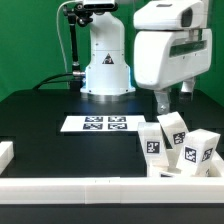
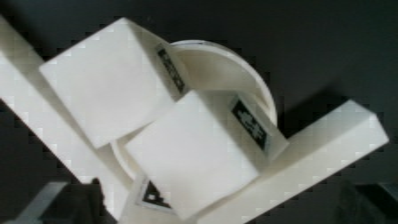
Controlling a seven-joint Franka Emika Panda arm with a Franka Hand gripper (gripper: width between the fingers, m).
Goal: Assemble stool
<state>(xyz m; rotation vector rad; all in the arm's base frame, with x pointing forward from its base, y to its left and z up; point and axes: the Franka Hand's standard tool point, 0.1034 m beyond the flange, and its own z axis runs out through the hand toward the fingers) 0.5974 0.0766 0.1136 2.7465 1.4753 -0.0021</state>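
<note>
Several short blocky white stool legs with black-and-white tags stand bunched at the exterior view's right front: one, one and one. My gripper hangs just above them, apart from them, jaws open and empty. In the wrist view two legs fill the middle, and the curved rim of the round seat shows behind them. My dark fingertips sit at the frame's corners, wide apart, with my gripper over the nearer leg.
The marker board lies flat mid-table in front of the robot base. White border rails run along the front edge and the exterior view's left; a rail lies right beside the legs.
</note>
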